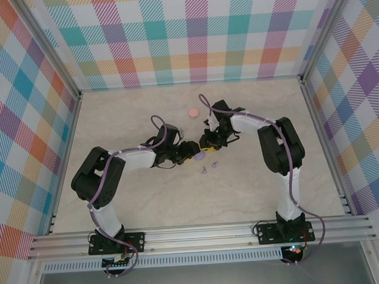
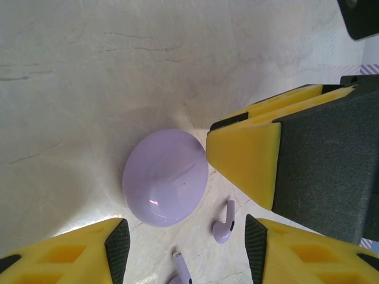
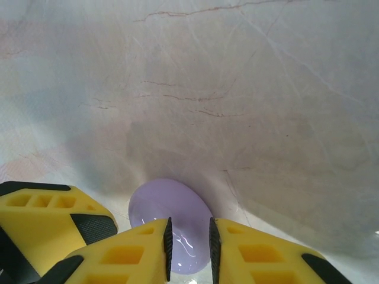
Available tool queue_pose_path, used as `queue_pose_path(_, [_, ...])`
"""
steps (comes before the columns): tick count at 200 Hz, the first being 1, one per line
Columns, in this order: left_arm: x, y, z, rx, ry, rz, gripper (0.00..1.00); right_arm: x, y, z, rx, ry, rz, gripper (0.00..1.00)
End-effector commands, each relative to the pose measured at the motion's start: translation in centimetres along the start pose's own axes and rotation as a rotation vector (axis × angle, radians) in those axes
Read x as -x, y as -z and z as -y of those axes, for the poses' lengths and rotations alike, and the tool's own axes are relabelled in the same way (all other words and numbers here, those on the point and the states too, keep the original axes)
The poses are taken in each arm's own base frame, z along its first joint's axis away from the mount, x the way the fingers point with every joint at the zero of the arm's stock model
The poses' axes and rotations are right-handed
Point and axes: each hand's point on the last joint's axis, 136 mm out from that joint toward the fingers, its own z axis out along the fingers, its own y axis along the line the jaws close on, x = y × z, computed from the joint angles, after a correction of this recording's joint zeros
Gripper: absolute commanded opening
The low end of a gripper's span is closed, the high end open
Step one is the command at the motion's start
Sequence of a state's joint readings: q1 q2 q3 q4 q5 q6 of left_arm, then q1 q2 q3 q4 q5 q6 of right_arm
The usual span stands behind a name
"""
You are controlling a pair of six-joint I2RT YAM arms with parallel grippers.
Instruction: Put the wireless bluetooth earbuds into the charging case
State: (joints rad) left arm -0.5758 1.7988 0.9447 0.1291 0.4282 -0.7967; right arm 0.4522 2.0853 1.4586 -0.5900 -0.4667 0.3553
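The lilac charging case [image 1: 197, 158] lies shut on the table, a smooth round dome [image 2: 166, 177]. Two lilac earbuds [image 2: 224, 223] [image 2: 180, 272] lie loose just beside it, small specks in the top view [image 1: 204, 171] [image 1: 214, 164]. My left gripper [image 2: 186, 251] is open, its fingers straddling the earbuds and the case's near edge, touching nothing. My right gripper [image 3: 189, 236] hovers over the case [image 3: 172, 219] with its jaws only a narrow gap apart and nothing between them. One right fingertip [image 2: 237, 157] sits at the case's rim.
A pale pink round disc [image 1: 192, 111] lies further back on the marble-patterned table [image 1: 148, 201]. Both arms meet at the table's middle, fingertips close together. Checked walls enclose the left, back and right sides.
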Motion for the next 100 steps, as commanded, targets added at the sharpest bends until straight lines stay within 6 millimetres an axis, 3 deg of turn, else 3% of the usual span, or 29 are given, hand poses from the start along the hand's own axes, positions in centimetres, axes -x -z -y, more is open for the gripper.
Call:
queue_pose_path(1, [-1.0, -0.6, -0.3, 0.007, 0.002, -0.020, 0.56, -0.7, -0.7, 0.0, 0.025, -0.011, -0.028, 0.27])
queue_pose_path(100, [-1.3, -2.0, -2.0, 0.042, 0.032, -0.018, 0.51, -1.9, -1.5, 1.0, 0.012, -0.034, -0.050, 0.25])
